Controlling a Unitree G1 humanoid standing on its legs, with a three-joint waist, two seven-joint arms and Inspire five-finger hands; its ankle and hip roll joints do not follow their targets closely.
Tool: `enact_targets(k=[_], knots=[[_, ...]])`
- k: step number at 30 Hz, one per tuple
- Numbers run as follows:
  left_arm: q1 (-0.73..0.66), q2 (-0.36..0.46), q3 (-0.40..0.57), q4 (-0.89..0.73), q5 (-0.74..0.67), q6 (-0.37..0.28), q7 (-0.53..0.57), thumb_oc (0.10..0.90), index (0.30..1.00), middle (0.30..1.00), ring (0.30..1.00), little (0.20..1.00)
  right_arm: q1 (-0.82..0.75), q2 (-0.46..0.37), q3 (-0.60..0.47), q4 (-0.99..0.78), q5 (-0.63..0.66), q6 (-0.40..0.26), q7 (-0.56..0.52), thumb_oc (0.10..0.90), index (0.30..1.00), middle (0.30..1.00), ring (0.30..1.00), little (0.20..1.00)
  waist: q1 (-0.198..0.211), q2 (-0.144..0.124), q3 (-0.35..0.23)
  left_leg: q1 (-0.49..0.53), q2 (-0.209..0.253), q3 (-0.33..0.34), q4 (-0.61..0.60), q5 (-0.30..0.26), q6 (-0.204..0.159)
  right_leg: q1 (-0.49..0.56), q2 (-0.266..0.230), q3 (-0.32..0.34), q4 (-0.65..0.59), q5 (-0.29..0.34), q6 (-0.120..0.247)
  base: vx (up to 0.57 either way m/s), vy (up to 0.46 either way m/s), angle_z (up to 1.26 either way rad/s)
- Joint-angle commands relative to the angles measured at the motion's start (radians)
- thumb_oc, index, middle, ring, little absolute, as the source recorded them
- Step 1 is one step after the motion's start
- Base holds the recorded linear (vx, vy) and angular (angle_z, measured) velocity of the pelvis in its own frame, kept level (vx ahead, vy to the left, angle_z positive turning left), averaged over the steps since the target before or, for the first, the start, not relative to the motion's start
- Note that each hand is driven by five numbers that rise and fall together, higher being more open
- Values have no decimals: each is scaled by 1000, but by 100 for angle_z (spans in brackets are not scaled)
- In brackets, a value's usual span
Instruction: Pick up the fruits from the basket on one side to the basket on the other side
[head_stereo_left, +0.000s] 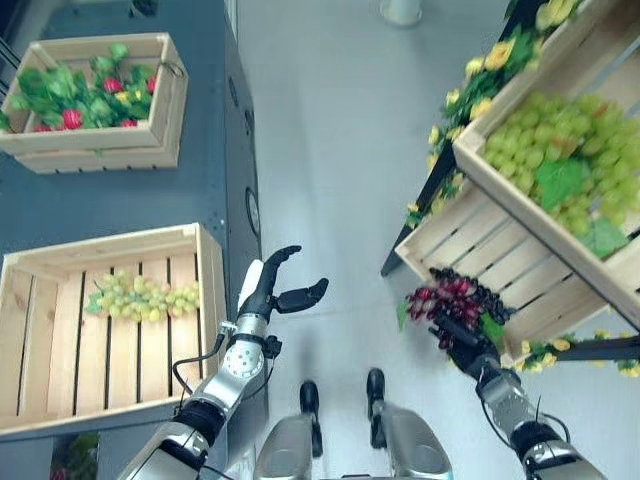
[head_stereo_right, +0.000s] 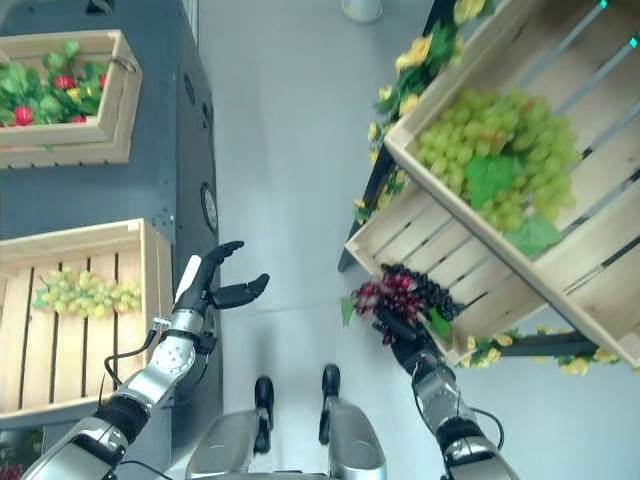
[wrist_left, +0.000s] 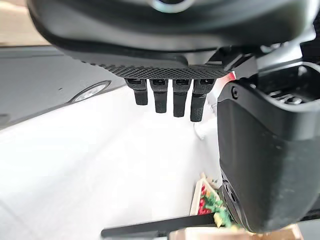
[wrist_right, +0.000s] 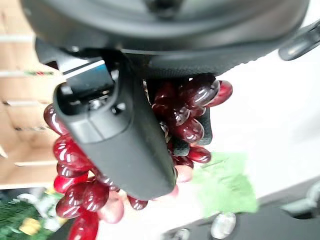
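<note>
Red grape bunch (head_stereo_left: 445, 300) clamped in right hand (head_stereo_left: 465, 345), just off the near source crate (head_stereo_left: 480, 250). Left hand (head_stereo_left: 275, 295) empty, fingers loose. Target crate (head_stereo_left: 60, 330) beside it holds one green bunch (head_stereo_left: 140, 297). Carry-over and drop pending; more green grapes (head_stereo_left: 560, 160) probably left.

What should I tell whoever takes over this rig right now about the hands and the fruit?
Right hand: shut on a bunch of red grapes, held in the air by the front edge of the lower right crate.
Left hand: open, holding nothing, beside the lower left crate.
Done: one bunch of green grapes lies in the lower left crate.
Left: carry the red grapes across; a pile of green grapes sits in the upper right crate.
</note>
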Motion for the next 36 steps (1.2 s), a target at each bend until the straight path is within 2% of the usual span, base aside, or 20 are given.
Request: enact_targets(k=[1, 7, 16, 19, 23, 30, 36], knots=[[-37, 15, -15, -137, -31, -63, -4, 800, 900, 900, 900, 900, -13, -103, -86, -122, 97, -139, 16, 400, 300, 300, 300, 300, 7, 1, -34, -93, -52, -11, 188, -106, 23, -59, 1, -47, 262, -108, -44, -32, 7, 21], [-42, 61, -32, -200, -37, -52, -23, 800, 900, 900, 900, 900, -42, -160, -151, -167, 158, -170, -2, 400, 300, 300, 300, 300, 8, -4, 20, -200, -68, -25, 321, -152, 32, -159, 2, -51, 383, -138, -54, -56, -7, 7], [-85, 122, -66, -279, -68, -31, -30, 800, 900, 900, 900, 900, -101, -269, -226, -190, 236, -196, -59, 400, 300, 300, 300, 300, 7, -14, 54, -323, -55, -39, 469, -196, 32, -263, 19, -44, 496, -159, -64, -30, -55, 1], [-99, 149, -75, -313, -66, -22, -44, 800, 900, 900, 900, 900, -129, -317, -244, -173, 224, -187, -87, 400, 300, 300, 300, 300, 10, -18, 59, -363, -52, -46, 504, -202, 34, -302, 29, -37, 525, -158, -64, -26, -95, -1], [-108, 192, -88, -355, -63, -3, -46, 800, 900, 900, 900, 900, -144, -381, -248, -143, 177, -132, -141, 400, 300, 300, 300, 300, 14, -28, 59, -412, -42, -53, 537, -201, 32, -346, 38, -34, 555, -155, -67, -32, -99, -1], [-118, 272, -97, -384, -103, 13, -70, 800, 900, 900, 900, 900, -184, -474, -257, -41, 148, -96, -147, 400, 300, 300, 300, 300, 31, -40, 59, -465, -36, -70, 557, -195, 29, -396, 45, -41, 576, -144, -61, -24, -87, 1], [-93, 317, -88, -393, -114, -4, -75, 800, 900, 900, 900, 900, -216, -537, -202, -13, 67, -62, -121, 400, 300, 300, 300, 300, 41, -48, 59, -465, -43, -83, 519, -175, 26, -395, 63, -33, 538, -131, -62, -16, -28, 2]])
